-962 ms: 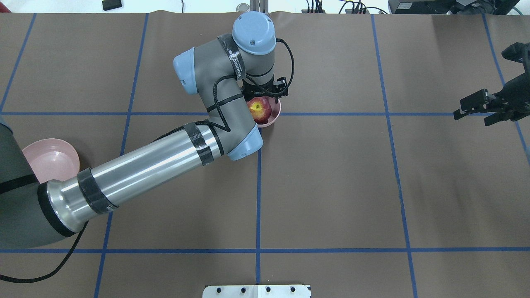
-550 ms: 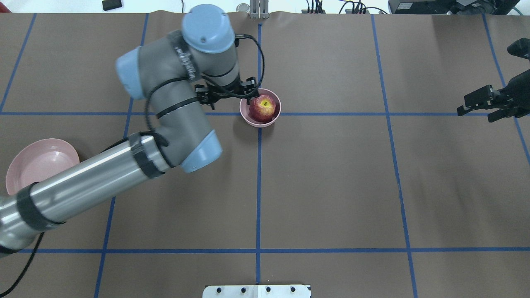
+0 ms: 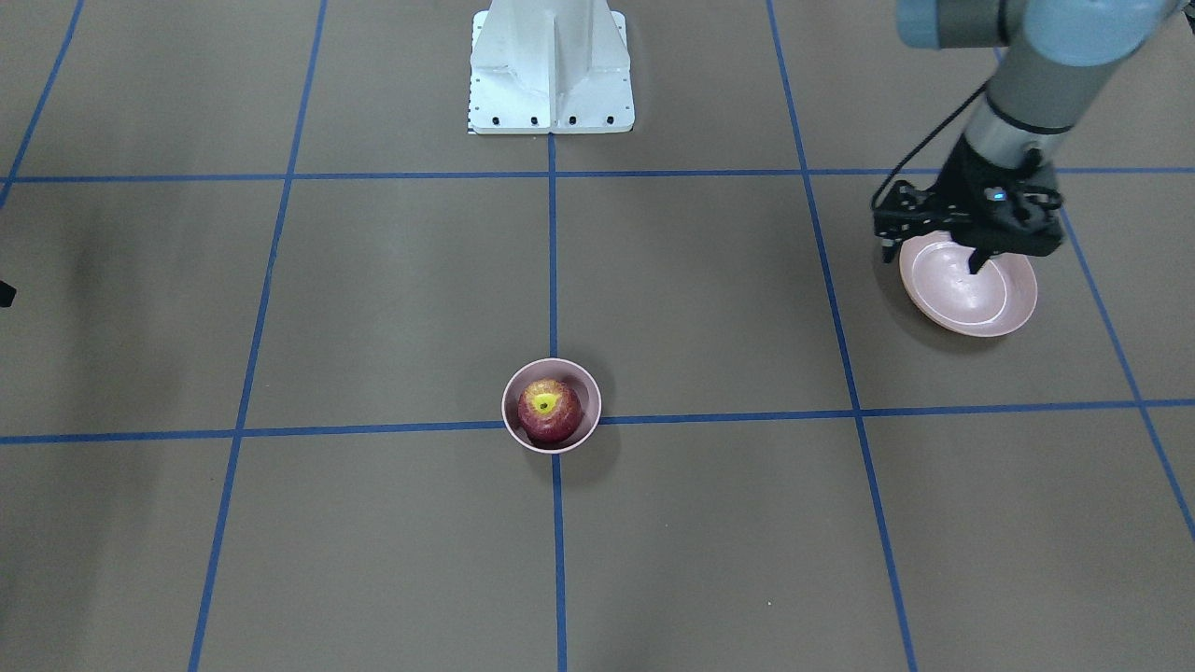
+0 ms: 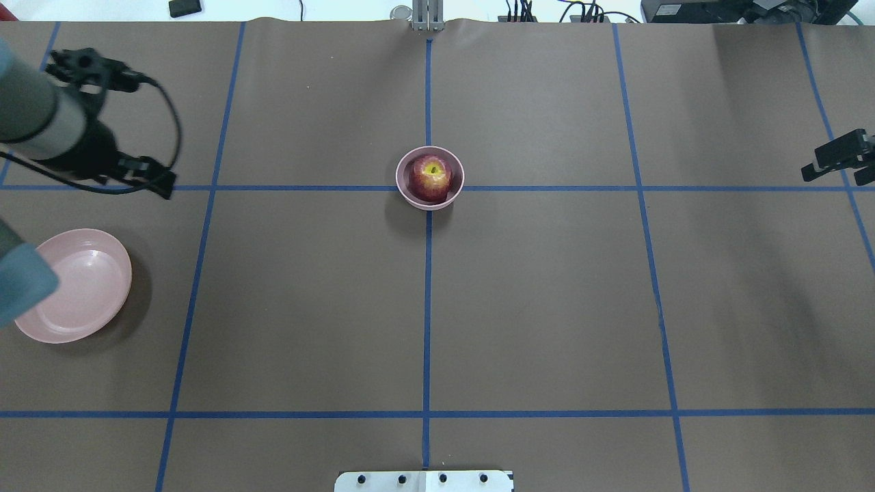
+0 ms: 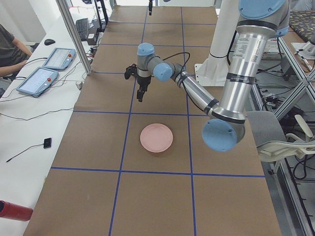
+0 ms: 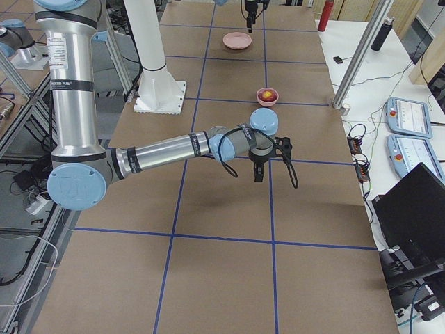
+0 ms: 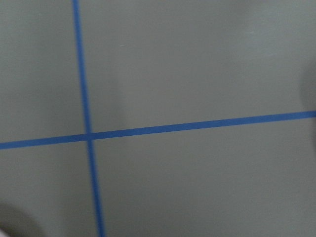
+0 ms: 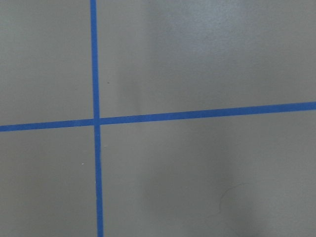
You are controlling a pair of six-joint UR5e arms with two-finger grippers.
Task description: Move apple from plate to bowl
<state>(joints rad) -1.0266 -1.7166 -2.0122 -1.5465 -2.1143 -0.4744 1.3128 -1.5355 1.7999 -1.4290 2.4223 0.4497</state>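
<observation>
Dark red round apple (image 4: 432, 179) is sitting in deep pale pink bowl (image 4: 400, 184); left gripper (image 3: 932, 256), spread and empty far from bowl, should be parking high.

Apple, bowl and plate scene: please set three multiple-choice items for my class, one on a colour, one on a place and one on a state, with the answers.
1. What colour is the plate?
A. pale pink
B. blue
C. white

2. Where is the apple?
A. on the plate
B. in the bowl
C. on the bare table

3. What state is the left gripper in?
A. shut on the apple
B. shut on the plate's rim
C. open, holding nothing

Answers:
1 A: the wide shallow dish shows pale pink in the overhead and front-facing views.
2 B: the apple sits inside the bowl on the middle tape line, and the plate is bare.
3 C: in the front-facing view its fingers stand apart with nothing between them.
</observation>
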